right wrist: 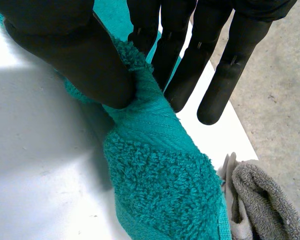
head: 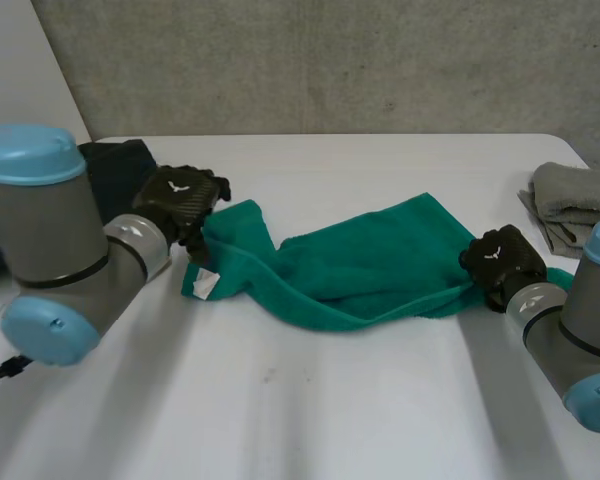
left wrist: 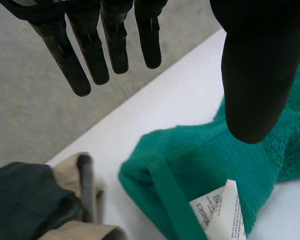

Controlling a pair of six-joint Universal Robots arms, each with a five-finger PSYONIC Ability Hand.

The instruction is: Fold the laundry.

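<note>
Nearest us, we are looking at a bare stretch of the white table point(head: 310, 400), with the left arm point(head: 50, 240) and the right arm point(head: 580, 320) coming in at either side.

A little further in, the green towel point(head: 370, 265) is lying rumpled across the middle of the table, running from one hand to the other. At its right end we are seeing the right hand point(head: 500, 262) gripping it. In the right wrist view the thumb is pressing a bunched fold of the terry cloth against the straight fingers, so the towel is being pinched there. The rest of that end is spreading out on the table beyond the fingertips.

At the towel's left end we are finding the left hand point(head: 180, 200) hovering over the corner. In the left wrist view its fingers are hanging straight and wide apart from the thumb, grasping nothing. We cannot tell whether the thumb is touching the cloth. Below it the corner is lying doubled over, with a white label point(head: 206, 285) sticking out and showing small print.

Further back, just beyond the left hand, we are seeing a dark cloth point(head: 120, 165) lying in a heap, and the left wrist view is showing a beige cloth point(left wrist: 85, 190) against it. At the far right edge of the table a grey towel point(head: 575, 200) is lying just beside the green towel's pinched end.

Furthest off, a grey wall point(head: 330, 60) is closing the scene.
</note>
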